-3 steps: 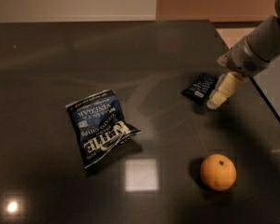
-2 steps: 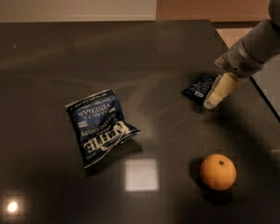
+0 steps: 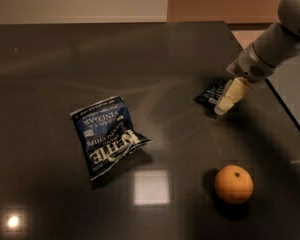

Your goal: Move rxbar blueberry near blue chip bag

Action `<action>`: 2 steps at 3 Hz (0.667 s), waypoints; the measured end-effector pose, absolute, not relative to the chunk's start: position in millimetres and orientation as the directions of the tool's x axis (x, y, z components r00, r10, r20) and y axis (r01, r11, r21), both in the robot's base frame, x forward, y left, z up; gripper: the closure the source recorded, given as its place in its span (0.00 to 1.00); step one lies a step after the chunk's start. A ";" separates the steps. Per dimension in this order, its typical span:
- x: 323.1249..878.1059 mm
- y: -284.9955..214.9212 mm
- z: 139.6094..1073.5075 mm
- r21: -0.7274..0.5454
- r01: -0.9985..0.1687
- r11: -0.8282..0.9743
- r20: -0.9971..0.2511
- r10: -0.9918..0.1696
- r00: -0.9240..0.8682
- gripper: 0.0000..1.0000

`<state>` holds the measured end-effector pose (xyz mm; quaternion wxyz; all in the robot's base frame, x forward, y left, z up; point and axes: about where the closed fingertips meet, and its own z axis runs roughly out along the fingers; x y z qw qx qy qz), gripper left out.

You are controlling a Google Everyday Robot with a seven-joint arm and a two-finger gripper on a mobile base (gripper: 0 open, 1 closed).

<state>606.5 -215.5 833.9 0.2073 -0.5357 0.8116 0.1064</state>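
Note:
The rxbar blueberry point(image 3: 211, 93), a small flat dark navy wrapper with white print, lies on the dark table at the right. My gripper point(image 3: 226, 103) reaches down from the upper right on a grey arm, its pale finger over the bar's right edge and partly hiding it. The blue chip bag point(image 3: 105, 132), large and wrinkly with white "Kettle" and "Vinegar" lettering, lies left of centre, well apart from the bar.
An orange point(image 3: 233, 184) sits at the front right, below the bar. The table's right edge point(image 3: 289, 115) runs diagonally just right of my gripper. Bright light reflections lie on the table near the front.
My gripper has shifted slightly left and down, closer over the bar. The bar, the chip bag and the orange have not moved.

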 end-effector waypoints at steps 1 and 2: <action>610.7 -214.1 827.2 -0.035 -0.914 0.403 -0.441 -0.827 -0.348 0.00; 613.0 -212.0 822.8 -0.022 -0.916 0.401 -0.429 -0.831 -0.354 0.17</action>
